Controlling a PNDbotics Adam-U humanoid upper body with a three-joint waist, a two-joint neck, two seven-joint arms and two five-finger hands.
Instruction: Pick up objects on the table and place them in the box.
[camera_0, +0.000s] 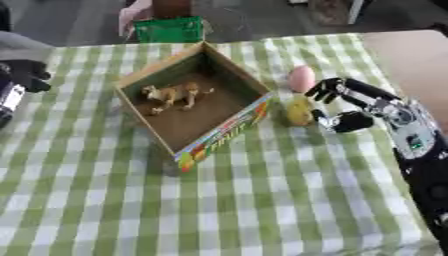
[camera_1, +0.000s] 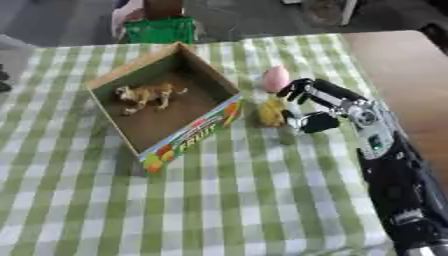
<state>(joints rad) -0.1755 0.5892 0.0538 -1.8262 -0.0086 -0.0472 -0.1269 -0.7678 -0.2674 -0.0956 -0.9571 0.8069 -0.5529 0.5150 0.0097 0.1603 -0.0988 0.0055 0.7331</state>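
Fingers (camera_0: 325, 90) of right hand (camera_0: 350, 107) spread, released, just beside yellow rounded object (camera_0: 298, 111); pink egg (camera_0: 302, 78) behind; tan toy animal (camera_0: 173, 94) inside open cardboard box (camera_0: 226, 131) on worktop (camera_0: 262, 200).

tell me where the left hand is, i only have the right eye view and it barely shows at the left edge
observer: The left eye view shows the left hand over the table's left edge, level with the far half of the box.
operator: is it touching the box
observer: No, a stretch of checked cloth lies between them.
operator: anything else over there
observer: A grey shape just beyond the hand; I cannot tell what it is.
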